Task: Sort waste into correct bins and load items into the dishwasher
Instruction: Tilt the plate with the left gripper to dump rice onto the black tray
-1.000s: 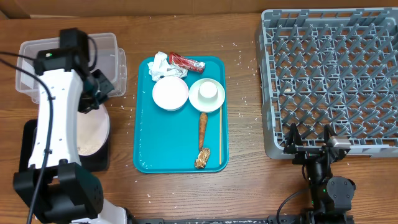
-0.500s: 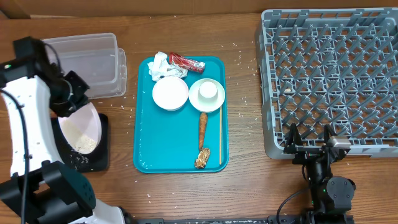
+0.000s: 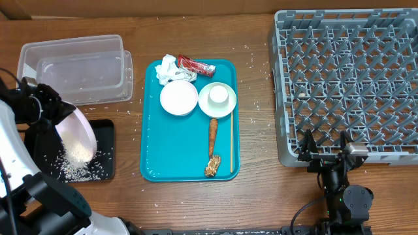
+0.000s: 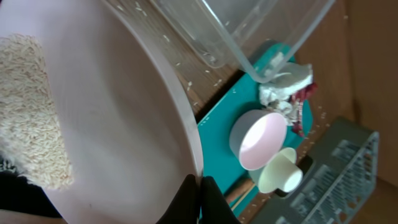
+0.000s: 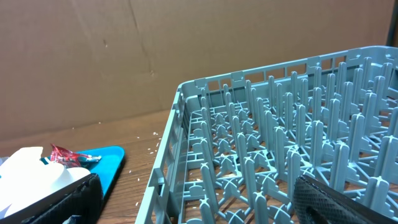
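My left gripper (image 3: 57, 112) is shut on the rim of the large pale pink plate (image 3: 77, 138), which it holds tilted steeply over the black tray (image 3: 104, 156). Rice (image 3: 78, 154) has slid to the plate's low edge, and grains lie in the tray. In the left wrist view the black fingertips (image 4: 189, 194) pinch the plate (image 4: 112, 124) beside its rice (image 4: 31, 118). The clear tub (image 3: 75, 65) stands behind. Napkin (image 3: 168, 68), red wrapper (image 3: 196, 64), carrot (image 3: 213, 133), brown scrap (image 3: 212, 166), bowl (image 3: 178, 98) and cup (image 3: 217, 96) lie on the teal tray. My right gripper (image 3: 324, 147) stands open at the grey dish rack's (image 3: 349, 72) front edge.
The teal tray (image 3: 189, 147) lies mid-table with a thin stick (image 3: 231, 140) along its right side. Loose rice grains dot the wood around it. The right wrist view looks across the rack's pegs (image 5: 280, 143), with a brown wall behind.
My left arm has moved the plate to the left and tipped it over the black tray, and rice has slid down and spilled in. The right arm has not moved.
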